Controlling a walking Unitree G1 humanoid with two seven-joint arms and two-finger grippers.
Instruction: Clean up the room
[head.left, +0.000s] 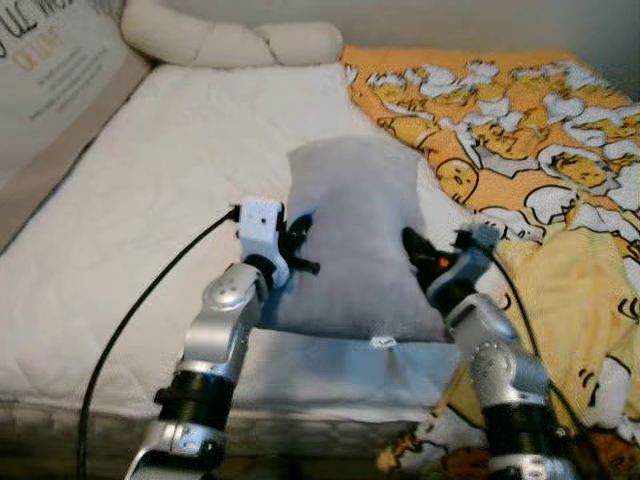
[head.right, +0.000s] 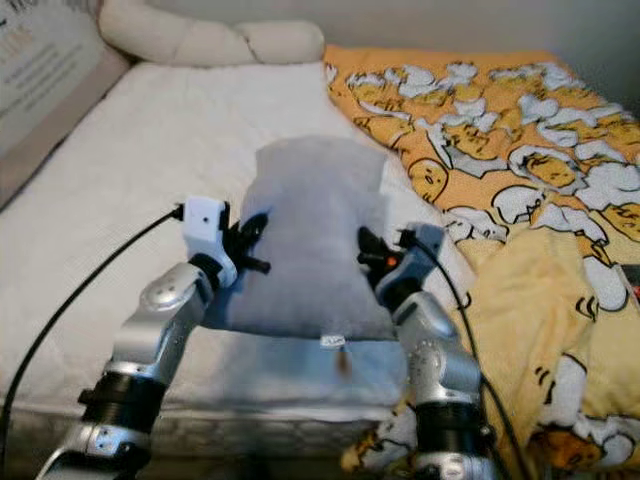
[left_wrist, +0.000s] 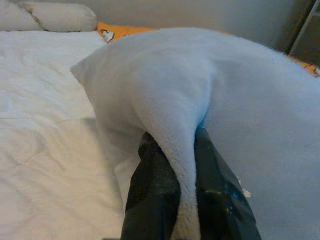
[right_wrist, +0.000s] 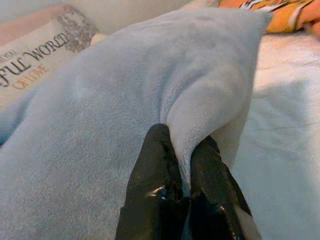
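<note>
I am holding a soft grey pillow (head.left: 355, 235) with both of my grippers. My left gripper (head.left: 300, 243) has pinched the pillow's left edge. In my left wrist view, my two black fingers (left_wrist: 152, 200) squeeze a fold of the fuzzy cloth between them. My right gripper (head.left: 418, 250) has pinched the pillow's right edge. In my right wrist view, those fingers (right_wrist: 155, 175) also squeeze a bump of grey cloth tight.

The pillow stretches between my two grippers. Its far end points away from me, up the bed. A small white tag (head.left: 384, 342) sticks out of the near edge, close to my right gripper.

Under the pillow and under my left gripper is a white mattress cover (head.left: 150, 200). To the right of my right gripper is an orange and yellow blanket (head.left: 530, 130) with cartoon pictures on it. It is bunched up just beside my right arm and hangs over the near side of the bed.

Far beyond my grippers, at the head of the bed, lies a long cream knotted cushion (head.left: 230, 40). Far off past my left gripper, a board with printed letters (head.left: 50, 70) leans along the left side of the bed.

A black cable (head.left: 150, 290) runs back from my left gripper along my silver arm.
</note>
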